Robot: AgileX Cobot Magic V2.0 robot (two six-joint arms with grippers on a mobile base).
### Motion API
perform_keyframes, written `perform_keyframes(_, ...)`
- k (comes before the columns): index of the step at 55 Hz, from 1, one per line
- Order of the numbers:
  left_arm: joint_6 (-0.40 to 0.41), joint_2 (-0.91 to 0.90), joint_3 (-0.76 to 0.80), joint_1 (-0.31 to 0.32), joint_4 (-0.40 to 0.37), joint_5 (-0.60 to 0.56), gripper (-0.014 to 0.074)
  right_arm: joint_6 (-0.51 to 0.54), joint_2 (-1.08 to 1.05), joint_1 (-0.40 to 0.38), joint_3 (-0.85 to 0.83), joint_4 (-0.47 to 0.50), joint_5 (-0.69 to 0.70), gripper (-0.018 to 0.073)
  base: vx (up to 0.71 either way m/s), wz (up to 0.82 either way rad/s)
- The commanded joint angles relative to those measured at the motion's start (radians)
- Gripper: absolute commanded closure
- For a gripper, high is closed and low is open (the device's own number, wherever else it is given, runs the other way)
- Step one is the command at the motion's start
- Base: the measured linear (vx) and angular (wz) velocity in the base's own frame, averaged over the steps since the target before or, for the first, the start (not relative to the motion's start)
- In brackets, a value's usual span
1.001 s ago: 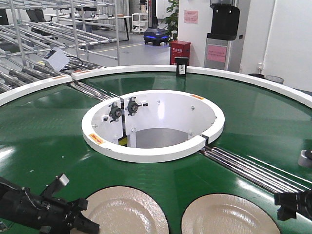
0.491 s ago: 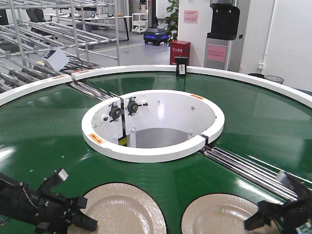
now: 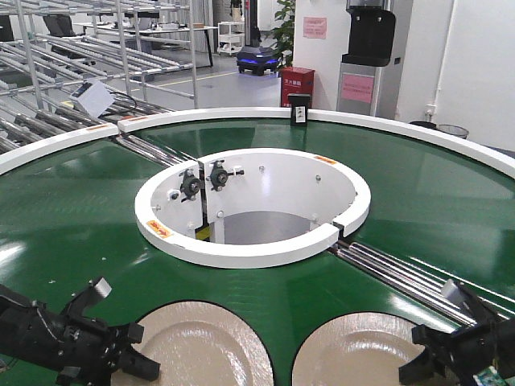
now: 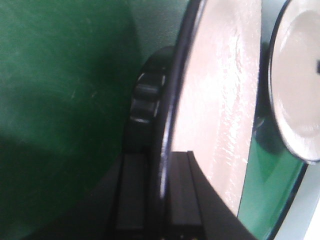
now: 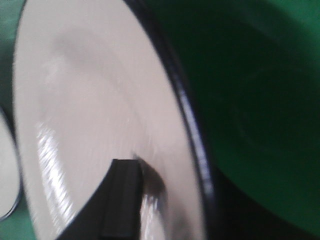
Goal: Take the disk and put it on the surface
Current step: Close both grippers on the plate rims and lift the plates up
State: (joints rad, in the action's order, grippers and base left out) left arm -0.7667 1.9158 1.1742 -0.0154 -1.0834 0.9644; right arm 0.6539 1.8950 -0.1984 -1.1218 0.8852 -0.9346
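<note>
On big green belt (image 3: pixel 72 209), in front of white ring (image 3: pixel 241 256), two cream disks being seen lying flat, side by side. Left disk (image 3: pixel 209 346) rim being straddled by left gripper (image 3: pixel 142 351), jaws closed on it. Right disk (image 3: pixel 362 354) edge being reached over by right gripper (image 3: pixel 415 354), jaws closed on it.

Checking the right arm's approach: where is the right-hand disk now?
In the front view, the right-hand disk lies on the green belt at bottom right, beside the other disk, with the right tool at its right rim.
</note>
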Motion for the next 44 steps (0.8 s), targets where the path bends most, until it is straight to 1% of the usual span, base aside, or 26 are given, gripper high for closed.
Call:
perform_keyframes(1,0.070,-0.068,0.024,0.000,-0.075,0.024,0.0603,0.008,-0.100,-0.030,-0.019,0.035,-0.047,0.0573,0.00,0.00)
perform_keyframes(5,0.104,-0.081,0.024,-0.003,-0.077,0.022,0.0603,0.005,-0.142,-0.038,-0.019,0.106,-0.069,0.0571,0.00,0.00)
perform_keyframes(10,0.109,-0.122,0.024,-0.003,-0.076,0.023,0.0603,0.005,-0.196,-0.031,-0.019,0.191,-0.089,0.0570,0.00,0.00)
perform_keyframes(14,0.126,-0.166,0.024,0.001,-0.090,0.018,0.0603,-0.005,-0.235,-0.014,-0.019,0.261,-0.102,0.0568,0.00,0.00)
perform_keyframes(20,0.187,-0.227,0.024,0.008,-0.128,0.000,0.0603,-0.052,-0.281,0.006,-0.038,0.350,-0.124,0.0568,0.00,0.00)
perform_keyframes(23,0.225,-0.249,0.024,0.008,-0.129,-0.002,0.0602,-0.087,-0.299,0.025,-0.073,0.376,-0.144,0.0568,0.00,0.00)
perform_keyframes(28,0.268,-0.275,0.020,0.008,-0.128,-0.003,0.0602,-0.120,-0.319,0.064,-0.156,0.370,-0.149,0.0568,0.00,0.00)
perform_keyframes(32,0.303,-0.283,0.019,0.018,-0.127,-0.005,0.0601,-0.162,-0.319,0.109,-0.236,0.337,-0.134,0.0568,0.00,0.00)
perform_keyframes(33,0.312,-0.284,0.019,0.024,-0.130,-0.008,0.0601,-0.189,-0.317,0.122,-0.258,0.323,-0.127,0.0568,0.00,0.00)
perform_keyframes(38,0.321,-0.284,0.019,0.074,-0.155,-0.008,0.0601,-0.270,-0.312,0.172,-0.342,0.286,-0.092,0.0567,0.00,0.00)
perform_keyframes(44,0.321,-0.284,0.020,0.144,-0.181,-0.034,0.0601,-0.306,-0.310,0.200,-0.408,0.266,-0.083,0.0567,0.00,0.00)
